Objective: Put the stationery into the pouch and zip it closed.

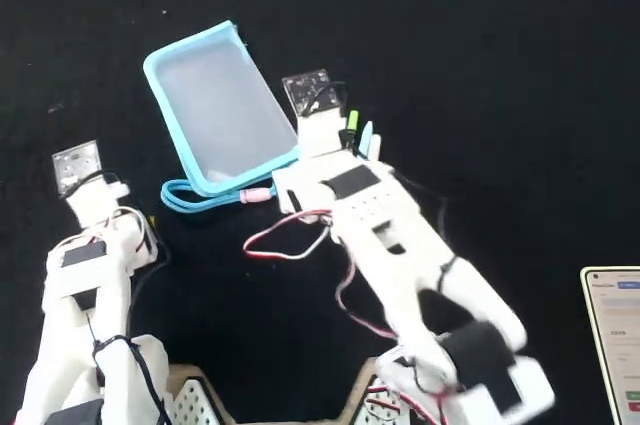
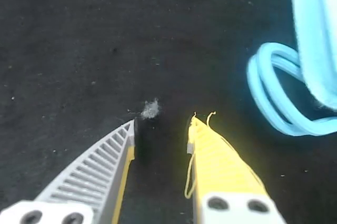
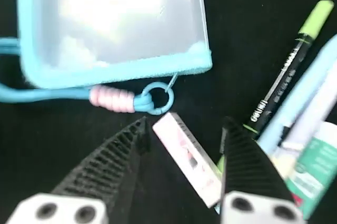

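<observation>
Right gripper (image 3: 185, 128) released, jaws straddling pink eraser (image 3: 185, 156) just beside pouch (image 3: 110, 18) zip ring (image 3: 157, 97); eraser looks light, rigid, small; pinch across narrow sides; left gripper (image 2: 160, 126) released over table (image 2: 79, 34).

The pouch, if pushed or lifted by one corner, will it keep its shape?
Probably floppy: the pouch lies flat with a thin translucent panel and soft cloth edging. Likely light, so a push may slide it over the table. Its looped strap would probably trail loosely.
</observation>
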Robot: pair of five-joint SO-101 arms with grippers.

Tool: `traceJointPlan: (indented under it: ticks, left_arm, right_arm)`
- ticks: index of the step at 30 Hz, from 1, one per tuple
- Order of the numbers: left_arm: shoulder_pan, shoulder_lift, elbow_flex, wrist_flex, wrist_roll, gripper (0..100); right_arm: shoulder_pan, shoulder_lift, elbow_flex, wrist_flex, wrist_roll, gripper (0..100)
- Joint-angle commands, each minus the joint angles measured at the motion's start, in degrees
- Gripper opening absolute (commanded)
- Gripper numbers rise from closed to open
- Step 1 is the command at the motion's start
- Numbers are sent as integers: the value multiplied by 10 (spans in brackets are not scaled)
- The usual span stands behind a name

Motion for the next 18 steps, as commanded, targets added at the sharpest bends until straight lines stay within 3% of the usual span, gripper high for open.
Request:
traceJointPlan:
  ticks: [1,7,13,18]
  left_arm:
    - [-8,-1,-40,-9,6,166]
    - [-6,-1,-39,-9,6,166]
    - [-6,-1,-39,-9,6,166]
    - [-5,-1,-39,-15,6,166]
  right_arm:
    - [2,87,-55,-33,-23,222]
    - [-1,204,-135,-25,-24,222]
    - [-25,225,-210,50,-25,222]
    - [-35,249,-219,47,-25,222]
